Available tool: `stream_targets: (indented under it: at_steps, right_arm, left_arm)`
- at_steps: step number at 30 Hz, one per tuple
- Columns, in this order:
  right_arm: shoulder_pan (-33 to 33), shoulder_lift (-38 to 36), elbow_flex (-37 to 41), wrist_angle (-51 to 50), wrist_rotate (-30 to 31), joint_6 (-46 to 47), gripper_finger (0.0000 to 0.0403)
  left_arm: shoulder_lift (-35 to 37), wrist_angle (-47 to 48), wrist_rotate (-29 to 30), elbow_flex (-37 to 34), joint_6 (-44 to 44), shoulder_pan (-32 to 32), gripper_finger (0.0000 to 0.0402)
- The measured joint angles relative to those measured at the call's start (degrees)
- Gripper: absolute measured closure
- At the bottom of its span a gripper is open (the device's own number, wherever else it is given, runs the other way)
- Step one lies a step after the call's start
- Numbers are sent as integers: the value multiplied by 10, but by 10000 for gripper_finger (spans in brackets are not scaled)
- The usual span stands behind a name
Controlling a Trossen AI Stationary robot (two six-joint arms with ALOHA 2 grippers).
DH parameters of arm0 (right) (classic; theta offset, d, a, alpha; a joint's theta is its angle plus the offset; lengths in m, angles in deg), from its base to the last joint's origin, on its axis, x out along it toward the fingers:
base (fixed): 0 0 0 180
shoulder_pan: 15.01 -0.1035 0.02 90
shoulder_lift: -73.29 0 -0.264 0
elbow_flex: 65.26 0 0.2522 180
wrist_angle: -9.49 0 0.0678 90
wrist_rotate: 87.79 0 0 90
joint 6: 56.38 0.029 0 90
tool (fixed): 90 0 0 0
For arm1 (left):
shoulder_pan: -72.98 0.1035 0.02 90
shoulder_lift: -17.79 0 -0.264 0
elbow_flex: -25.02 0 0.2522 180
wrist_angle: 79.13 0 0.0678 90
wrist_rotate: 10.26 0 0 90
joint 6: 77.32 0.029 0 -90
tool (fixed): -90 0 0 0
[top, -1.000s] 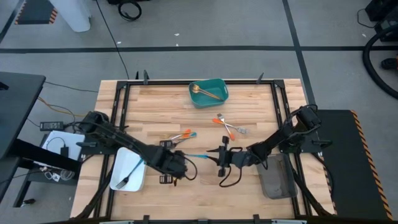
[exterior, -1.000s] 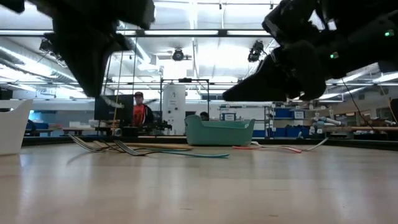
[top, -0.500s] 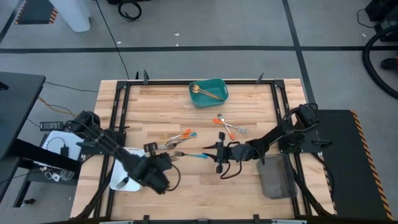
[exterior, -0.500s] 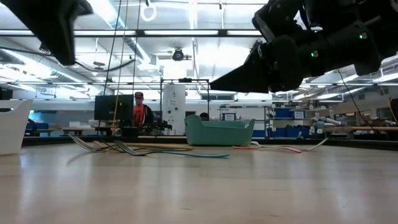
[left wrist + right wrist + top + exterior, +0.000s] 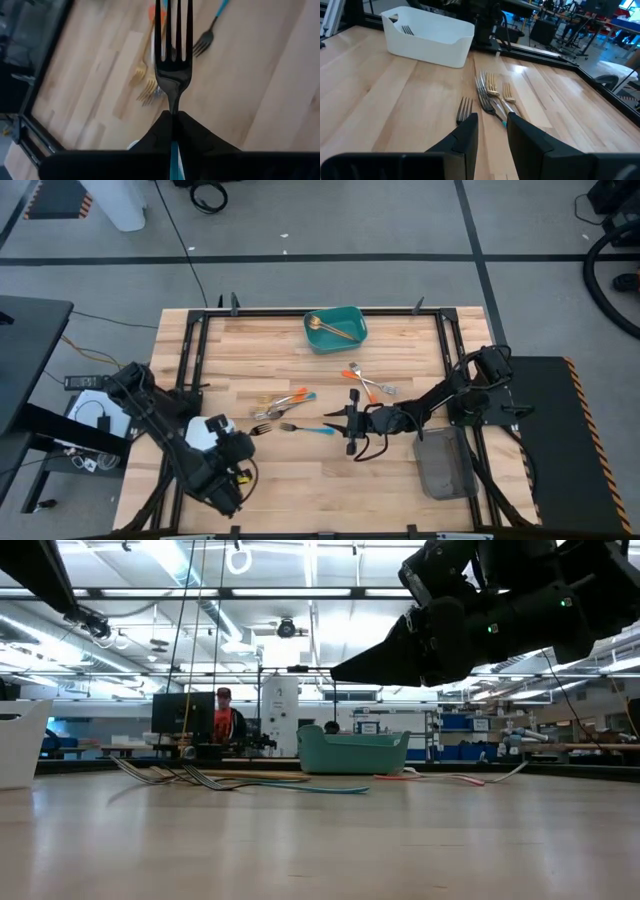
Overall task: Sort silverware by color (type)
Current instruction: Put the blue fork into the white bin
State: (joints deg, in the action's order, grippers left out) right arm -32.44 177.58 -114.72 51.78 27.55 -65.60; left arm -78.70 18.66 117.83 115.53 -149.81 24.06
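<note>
Left gripper (image 5: 243, 438), pinching a blue-handled fork (image 5: 173, 55), has swung back over the white tray (image 5: 207, 430), ready to drop; right gripper (image 5: 338, 420), fingers parted, has advanced toward a blue fork (image 5: 303, 428) on the table

A: What moved in the last second?

B: Left pincer (image 5: 222, 480) pulled back from mid-tabletop toward the front-left corner, over the white tray (image 5: 205, 430). It carried a teal-handled fork (image 5: 173, 60) along, clamped by the handle.

A: Right side?

B: Right pincer (image 5: 335, 423) crept left and now sits over the handle end of the second teal-handled fork (image 5: 305, 429), jaws apart. In the low view it rose slightly.
</note>
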Motion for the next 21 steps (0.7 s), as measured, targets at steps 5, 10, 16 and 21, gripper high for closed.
stream_targets:
  at_steps: [5,10,16,21]
  right_arm:
    - [0,0,0,2,-1,0,293]
    - [1,0,0,5,-1,0,293]
    - [9,0,0,9,-13,1,293]
    - [13,0,0,9,-15,1,293]
  left_arm:
    - [0,18,18,-34,-77,-37,381]
    - [0,18,27,-72,-167,-74,381]
    - [0,18,28,-105,-275,-116,381]
    - [0,18,28,-133,-381,-157,381]
